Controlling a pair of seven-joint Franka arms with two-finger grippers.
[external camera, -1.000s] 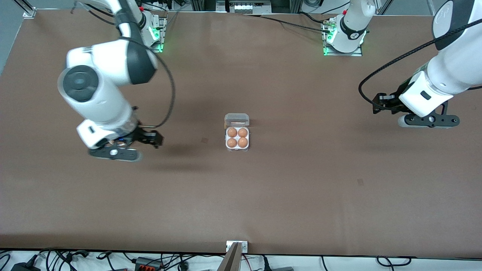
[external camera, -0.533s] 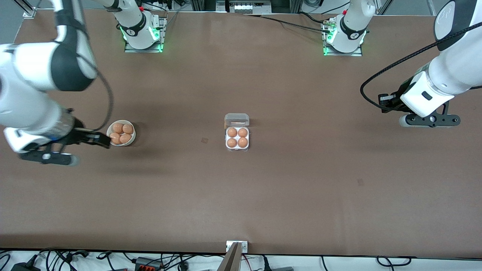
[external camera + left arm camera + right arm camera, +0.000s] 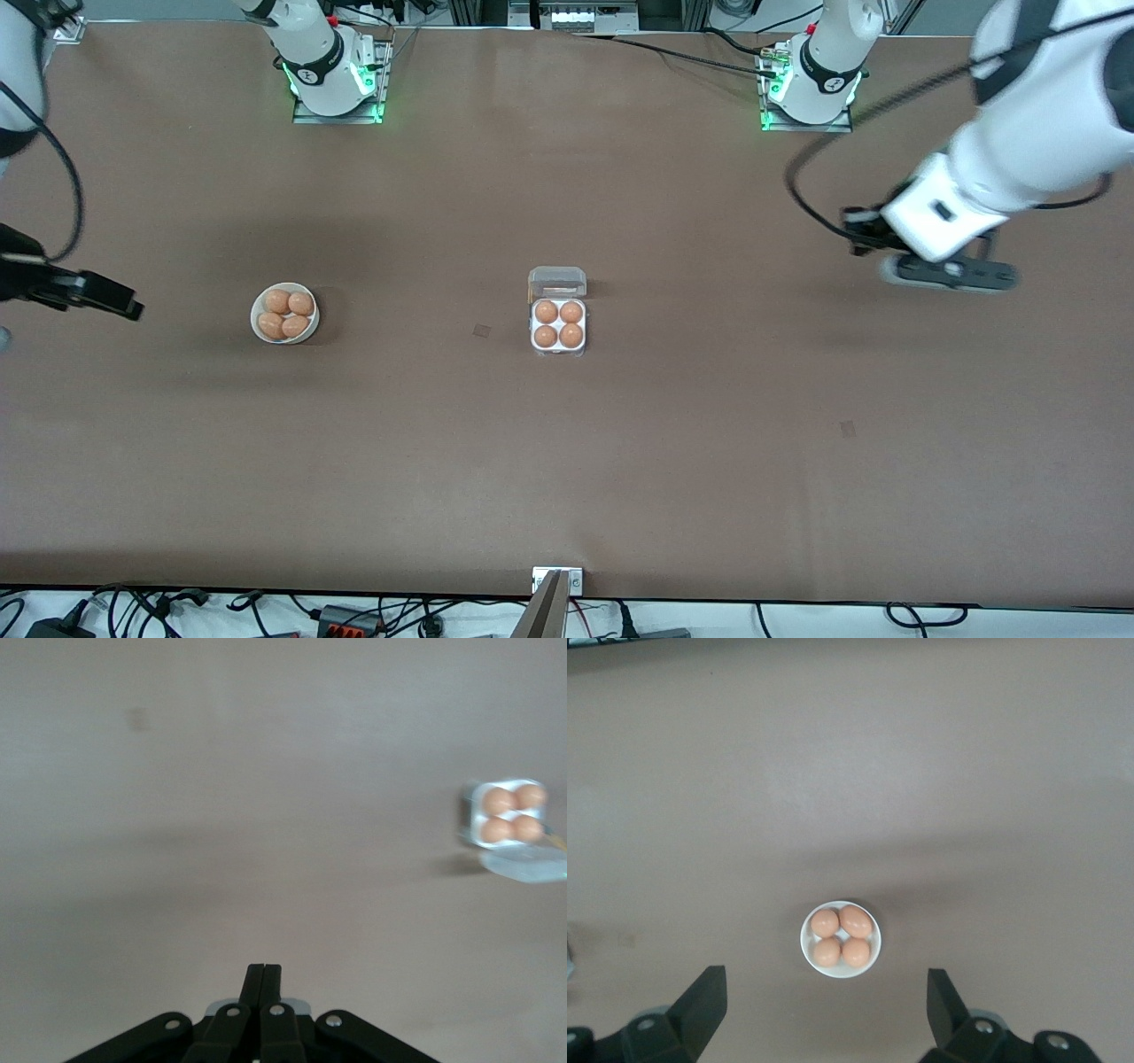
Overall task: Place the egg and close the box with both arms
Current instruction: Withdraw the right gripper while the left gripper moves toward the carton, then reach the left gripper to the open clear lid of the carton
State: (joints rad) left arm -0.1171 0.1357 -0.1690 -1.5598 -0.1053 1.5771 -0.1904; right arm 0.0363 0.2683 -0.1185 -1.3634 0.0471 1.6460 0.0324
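The box [image 3: 558, 351] sits mid-table with its clear lid [image 3: 557, 282] standing open and several brown eggs [image 3: 547, 312] filling its cells. In the left wrist view the box [image 3: 467, 818] lies far off, its lid [image 3: 529, 868] folded back. My left gripper [image 3: 856, 221] hangs over bare table toward the left arm's end, shut with nothing in it [image 3: 264, 979]. My right gripper [image 3: 106, 299] hovers at the right arm's end of the table, beside the bowl; it stands open and empty [image 3: 824, 1001].
A round white bowl [image 3: 284, 340] holding several more brown eggs stands toward the right arm's end, level with the box; the right wrist view looks down on this bowl [image 3: 840, 974]. The brown tabletop [image 3: 567, 461] stretches wide around both.
The right arm swung away from above the bowl toward its end of the table, uncovering the bowl. The left gripper shut and shifted a little toward the middle.
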